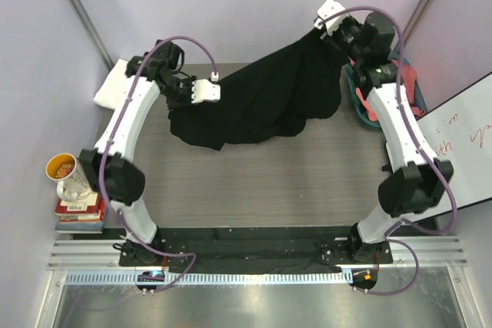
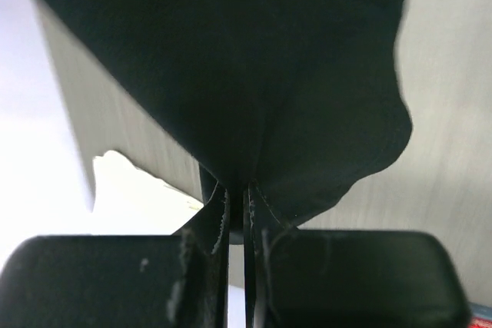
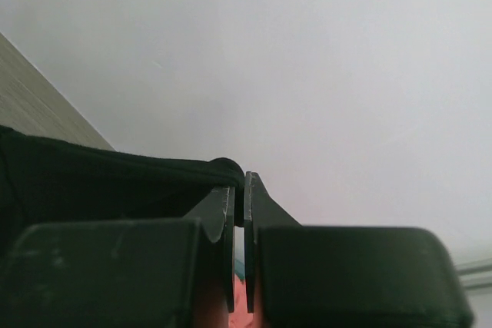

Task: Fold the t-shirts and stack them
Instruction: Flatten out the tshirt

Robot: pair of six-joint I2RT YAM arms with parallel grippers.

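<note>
Black tee, print hidden, sagging to tabletop. Left hand clamped on its left edge, right hand clamped on its higher right corner.

Pinching a gathered fold of the black t-shirt with the left gripper, jaws pressed nearly together with only a thin slit between. Fanning up and out from the pinch to fill most of the frame. Ending lower right in a curved edge against the grey wood-grain table. Soft focus throughout. Noted left of the pinch: a white patch against the table, too washed out to identify.
</note>
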